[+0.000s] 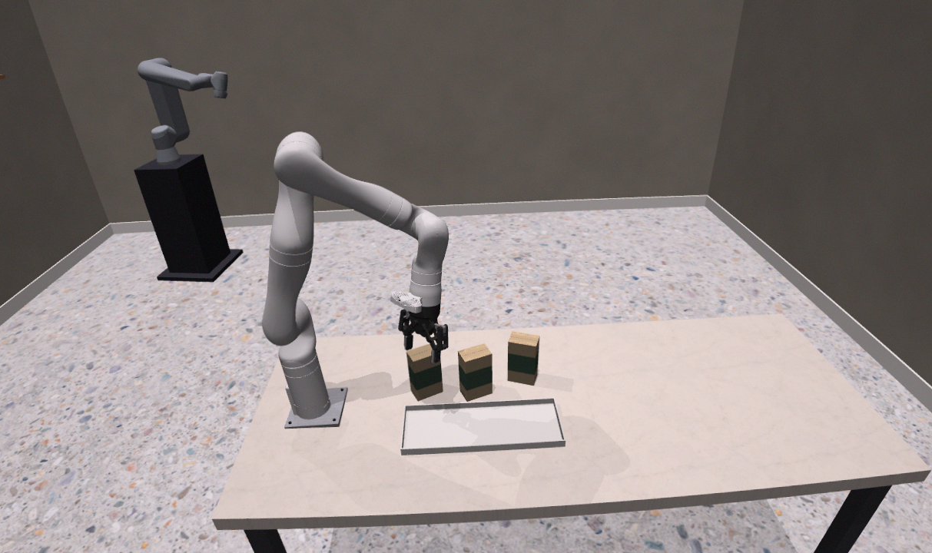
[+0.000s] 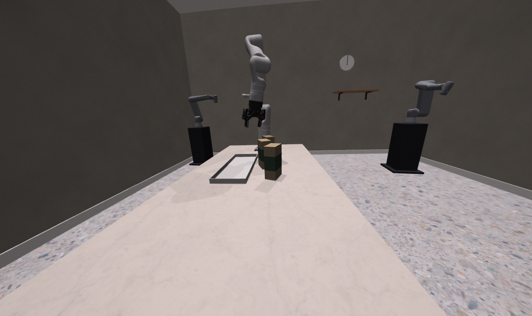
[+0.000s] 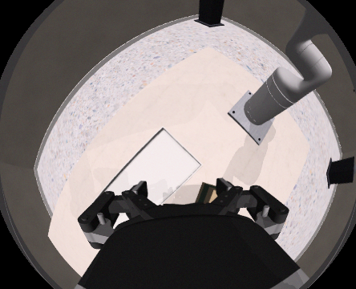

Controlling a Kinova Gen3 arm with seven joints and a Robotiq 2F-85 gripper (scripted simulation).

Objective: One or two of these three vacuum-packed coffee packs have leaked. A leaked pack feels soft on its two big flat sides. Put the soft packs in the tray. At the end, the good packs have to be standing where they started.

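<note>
Three coffee packs, tan with a dark green band, stand upright in a row behind the tray: the left pack (image 1: 424,375) (image 2: 268,138), the middle pack (image 1: 475,372) (image 2: 261,151) and the right pack (image 1: 523,357) (image 2: 273,161). The grey-rimmed tray (image 1: 482,447) (image 2: 228,181) (image 3: 162,160) is empty. My gripper (image 1: 424,347) (image 2: 253,122) (image 3: 181,188) is open and empty. It points down and hangs well above the left pack, a little toward the tray side. In the wrist view a corner of that pack (image 3: 206,193) shows between the fingers.
The packs and tray sit on a pale marble table (image 1: 661,385) (image 2: 240,235). My arm's base (image 1: 315,412) (image 3: 250,124) is bolted at the table's left end. Other arms on black pedestals (image 1: 184,213) (image 2: 405,147) stand on the floor, away from the table.
</note>
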